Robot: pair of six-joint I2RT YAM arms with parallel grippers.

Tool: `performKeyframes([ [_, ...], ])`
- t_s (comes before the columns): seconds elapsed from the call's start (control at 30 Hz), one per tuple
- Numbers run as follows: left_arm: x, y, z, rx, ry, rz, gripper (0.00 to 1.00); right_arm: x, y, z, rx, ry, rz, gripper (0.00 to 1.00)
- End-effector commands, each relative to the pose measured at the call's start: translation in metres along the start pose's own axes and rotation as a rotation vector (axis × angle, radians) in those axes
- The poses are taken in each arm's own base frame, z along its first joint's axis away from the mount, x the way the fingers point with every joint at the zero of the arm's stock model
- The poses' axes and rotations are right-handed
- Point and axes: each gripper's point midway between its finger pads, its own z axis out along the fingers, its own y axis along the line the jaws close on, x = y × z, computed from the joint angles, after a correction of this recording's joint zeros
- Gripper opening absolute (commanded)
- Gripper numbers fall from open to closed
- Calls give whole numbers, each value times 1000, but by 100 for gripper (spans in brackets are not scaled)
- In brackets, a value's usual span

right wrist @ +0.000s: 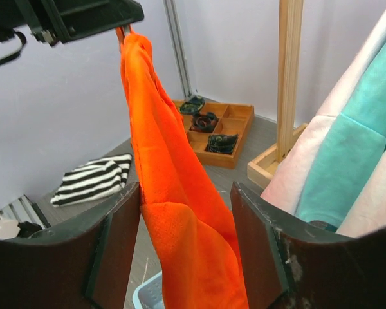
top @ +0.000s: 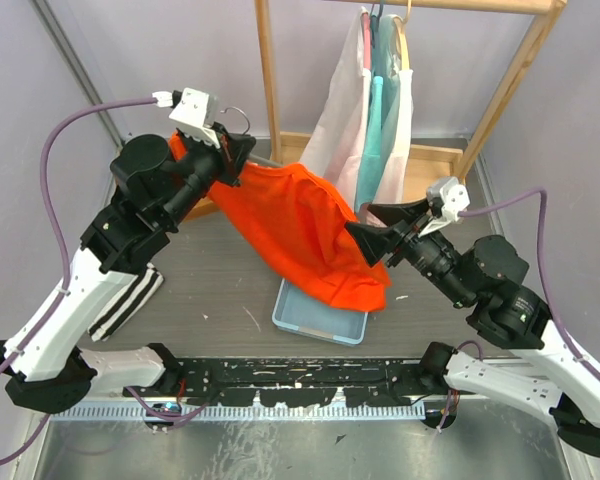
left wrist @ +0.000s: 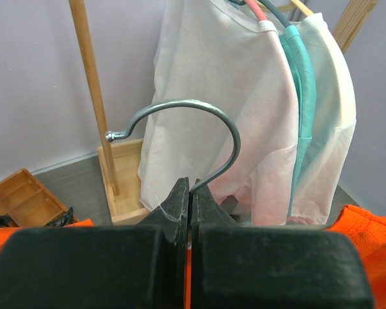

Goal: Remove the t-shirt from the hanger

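Blue tray (top: 315,322); striped cloth (top: 130,300) at left; pale shirts (top: 340,120) on wooden rack (top: 268,70)

Pale lilac walls (top: 20,100) enclose a grey wood-grain table (top: 210,290). A wooden clothes rack (top: 268,70) stands at twelve o'clock. The light is even.
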Motion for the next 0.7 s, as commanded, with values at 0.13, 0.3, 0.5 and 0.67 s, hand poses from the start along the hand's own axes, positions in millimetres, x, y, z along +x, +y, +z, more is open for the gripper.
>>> performKeyframes([
  [0.13,-29,4,-9,-18,-63,6,0,1,-8,3,49,17,-14,33],
  [0.3,-34,8,-9,-48,-74,6,0,1,-10,-2,62,15,-2,4],
  [0.5,-43,26,-7,-152,-101,7,0,9,-32,-19,175,4,45,1],
  [0.67,-60,36,-11,-213,-148,6,0,31,-68,-42,365,-4,125,1],
])
